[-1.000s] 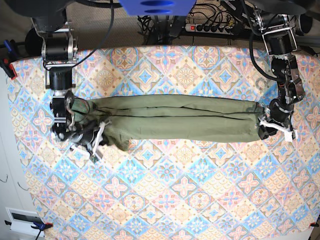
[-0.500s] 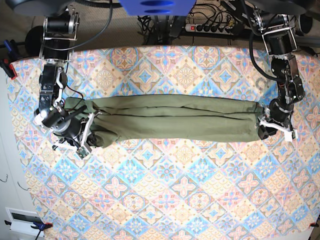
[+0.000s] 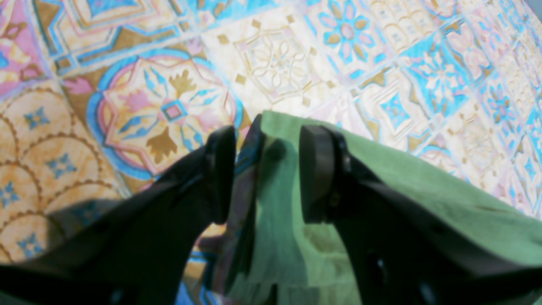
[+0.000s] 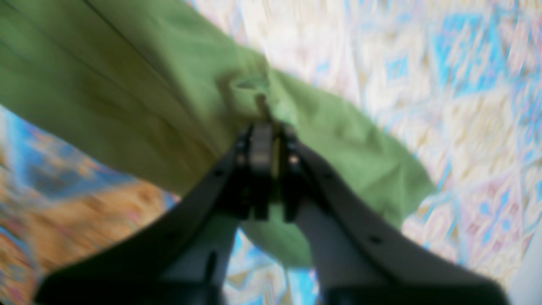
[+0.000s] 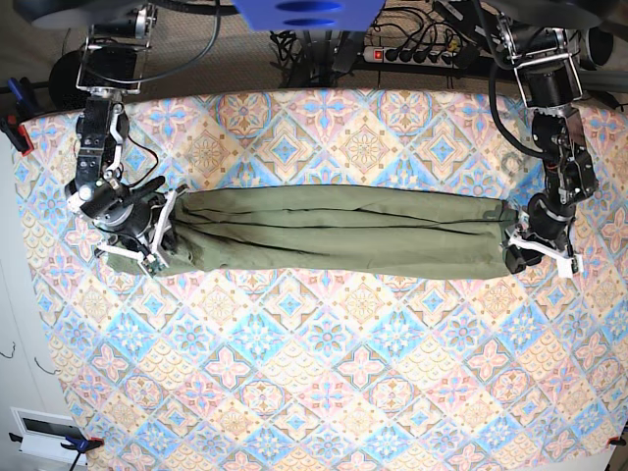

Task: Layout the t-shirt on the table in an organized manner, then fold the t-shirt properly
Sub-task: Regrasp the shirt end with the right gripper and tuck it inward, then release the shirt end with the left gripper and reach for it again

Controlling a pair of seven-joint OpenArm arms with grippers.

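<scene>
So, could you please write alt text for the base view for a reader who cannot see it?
An olive-green t-shirt, gathered into a long horizontal band, lies across the patterned table. An arm's end effector sits at each end: the right end effector on the image's left, the left end effector on its right.

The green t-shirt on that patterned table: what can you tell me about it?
The olive-green cotton t-shirt is plain, soft and creased, gathered into a long narrow band with lengthwise folds. It lies flat across the tile-patterned tablecloth. The left gripper straddles one end, jaws apart around the cloth; the right gripper is at the other end, jaws nearly together on a pinch of fabric.
</scene>
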